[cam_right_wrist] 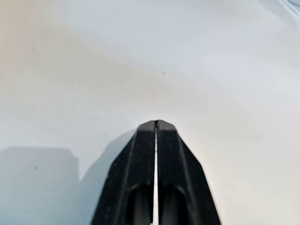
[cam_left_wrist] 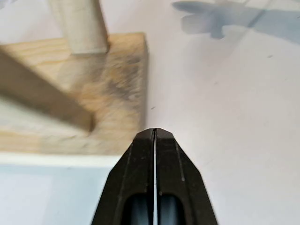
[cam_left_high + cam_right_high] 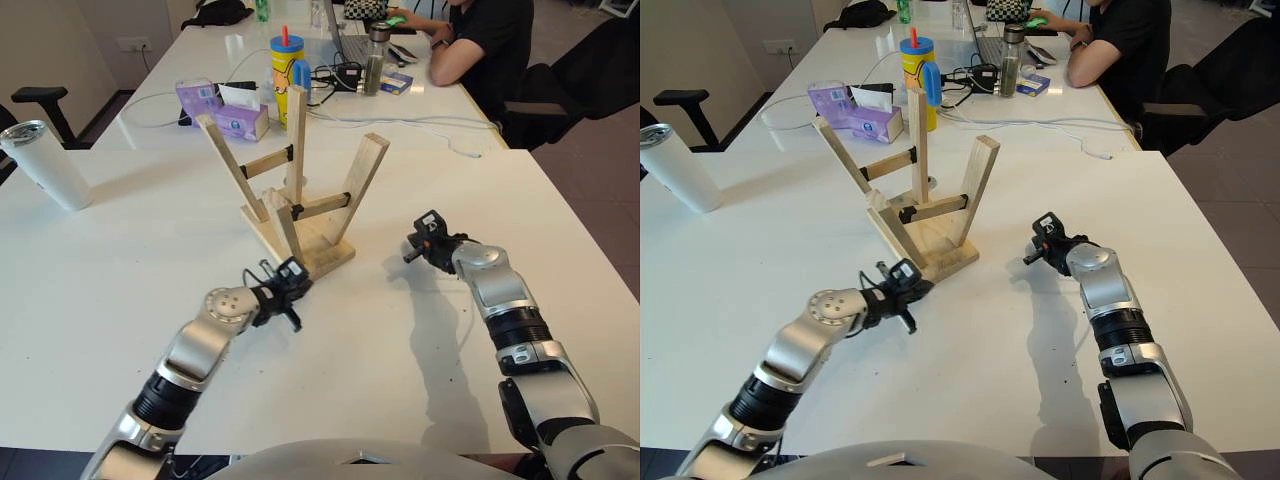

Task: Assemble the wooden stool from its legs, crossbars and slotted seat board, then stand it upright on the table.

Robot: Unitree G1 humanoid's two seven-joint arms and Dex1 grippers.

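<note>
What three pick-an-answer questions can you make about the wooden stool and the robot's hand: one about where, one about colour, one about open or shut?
1. Where is the flat seat board of the pale wooden stool?
A. flat on the white table, legs pointing up
B. high up on top of the legs
C. in a gripper

2. What colour is the tall tumbler on the robot's left?
A. red
B. white
C. green

3. How is the black left gripper?
A. wide open
B. shut on a leg
C. shut, holding nothing

Answers: 1 A, the board lies on the tabletop. 2 B, its body is white. 3 C, the left wrist view shows its fingers pressed together, empty.
</note>
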